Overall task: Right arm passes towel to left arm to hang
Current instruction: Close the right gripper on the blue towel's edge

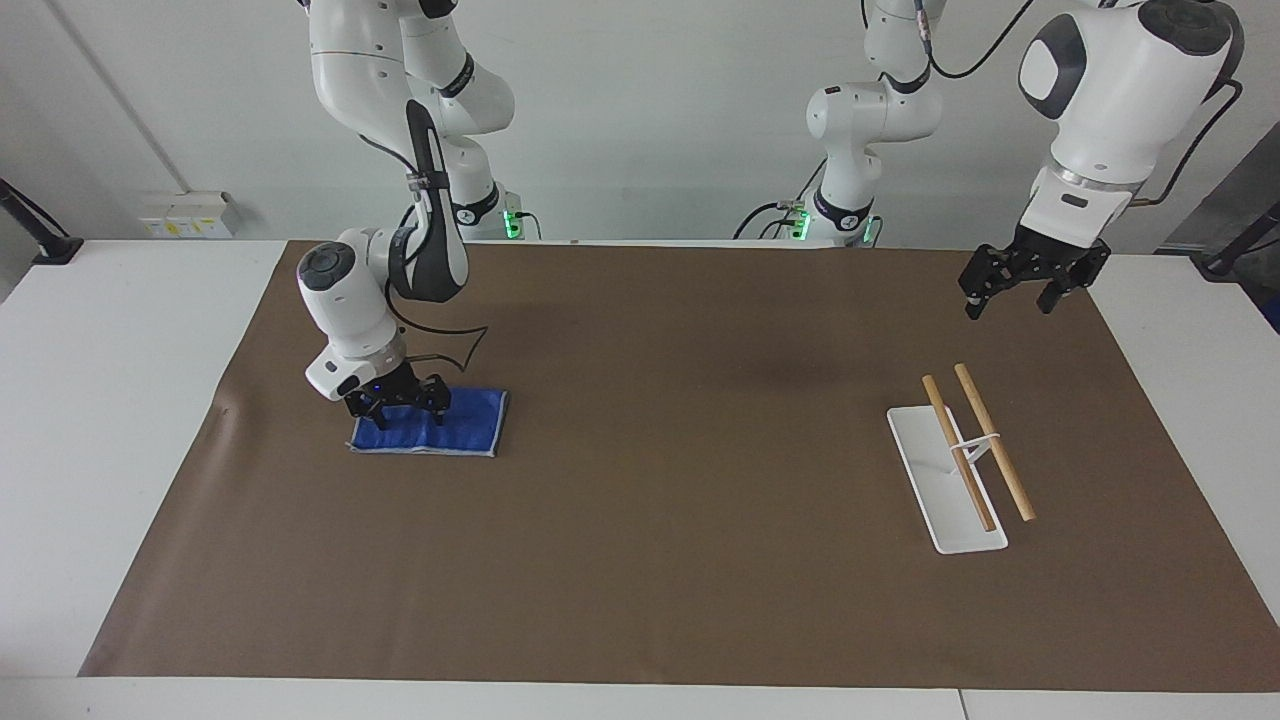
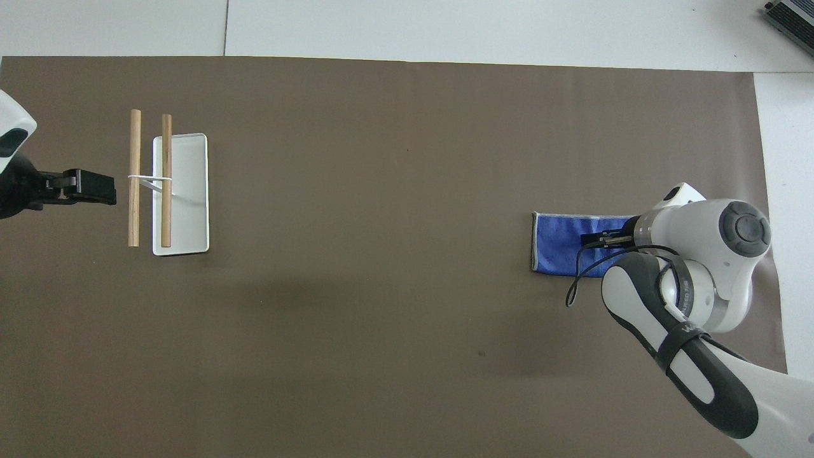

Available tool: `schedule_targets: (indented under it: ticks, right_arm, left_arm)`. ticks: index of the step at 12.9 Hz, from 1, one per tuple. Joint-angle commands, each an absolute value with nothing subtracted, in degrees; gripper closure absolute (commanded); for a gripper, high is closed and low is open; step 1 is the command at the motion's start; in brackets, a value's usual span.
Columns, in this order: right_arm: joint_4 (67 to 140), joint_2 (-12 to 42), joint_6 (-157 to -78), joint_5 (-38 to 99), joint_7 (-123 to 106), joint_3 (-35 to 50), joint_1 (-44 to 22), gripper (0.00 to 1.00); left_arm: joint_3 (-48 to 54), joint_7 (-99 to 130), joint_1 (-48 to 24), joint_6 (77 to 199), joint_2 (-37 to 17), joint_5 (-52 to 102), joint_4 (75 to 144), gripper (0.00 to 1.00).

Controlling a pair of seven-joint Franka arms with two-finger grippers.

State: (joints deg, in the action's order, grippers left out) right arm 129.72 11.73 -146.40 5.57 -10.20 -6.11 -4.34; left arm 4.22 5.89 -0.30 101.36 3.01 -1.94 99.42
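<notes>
While the right tool [image 1: 398, 408] straddles it, fingers apart, the soft, light towel [image 1: 455, 424] looks best pinched at its edge.
</notes>
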Motion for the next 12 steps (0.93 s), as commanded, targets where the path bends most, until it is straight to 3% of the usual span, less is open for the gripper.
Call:
schedule_targets:
  ticks: [1, 2, 3, 7, 12]
  right_arm:
    - [130.52, 11.60, -147.74, 7.21, -11.95, -5.98, -4.13, 0.56]
    - [130.52, 11.60, -147.74, 7.21, -11.52, -5.98, -4.13, 0.80]
    - [130.43, 11.60, -147.66, 7.21, -11.43, -5.98, -4.13, 0.96]
    - [128.24, 11.34, -145.39, 7.21, -6.60, -5.89, -5.53, 1.00]
    - [119.46, 9.94, -133.08, 7.29, -3.08, -5.80, -5.71, 1.00]
  left_arm:
    - [3.60, 5.63, -0.88, 101.78, 4.31, -1.14, 100.90, 0.00]
    - [3.60, 5.45, -0.88, 101.86, 4.31, -1.14, 100.90, 0.00]
    - [3.60, 5.28, -0.79, 102.04, 4.31, -1.14, 100.90, 0.00]
    - [3.60, 5.19, -0.97, 101.87, 4.39, -1.14, 101.07, 0.00]
    - [3.60, 5.80, -0.88, 101.95, 4.48, -1.06, 101.43, 0.00]
